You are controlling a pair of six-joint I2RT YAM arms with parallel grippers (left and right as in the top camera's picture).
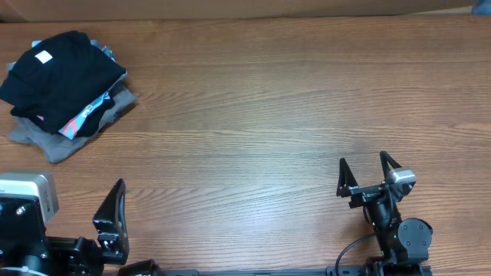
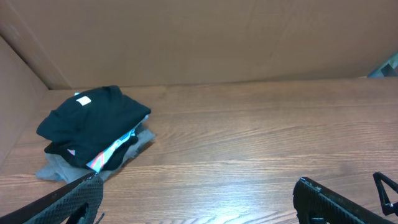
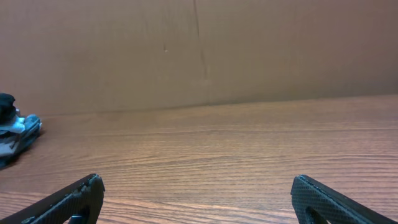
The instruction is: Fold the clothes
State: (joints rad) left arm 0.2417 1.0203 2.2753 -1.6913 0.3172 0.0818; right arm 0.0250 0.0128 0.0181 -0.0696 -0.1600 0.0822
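Observation:
The clothes, a black T-shirt [image 1: 57, 73] with a small white neck tag, lie bunched on top of a pile at the table's far left corner, also seen in the left wrist view [image 2: 93, 121]. My left gripper [image 2: 198, 184] stands open near the front left edge, well short of the pile, with only bare wood between its fingers; overhead shows one of its fingers [image 1: 113, 208]. My right gripper [image 1: 363, 159] is open at the front right, far from the pile, holding nothing [image 3: 196, 180]. Only a sliver of the pile [image 3: 12, 134] shows at the right wrist view's left edge.
Under the black shirt lie a light blue T-shirt [image 1: 86, 115] with pink and white lettering and a grey garment [image 1: 54, 144]. A brown cardboard wall [image 2: 205, 43] runs along the back and left of the wooden table [image 1: 268, 115].

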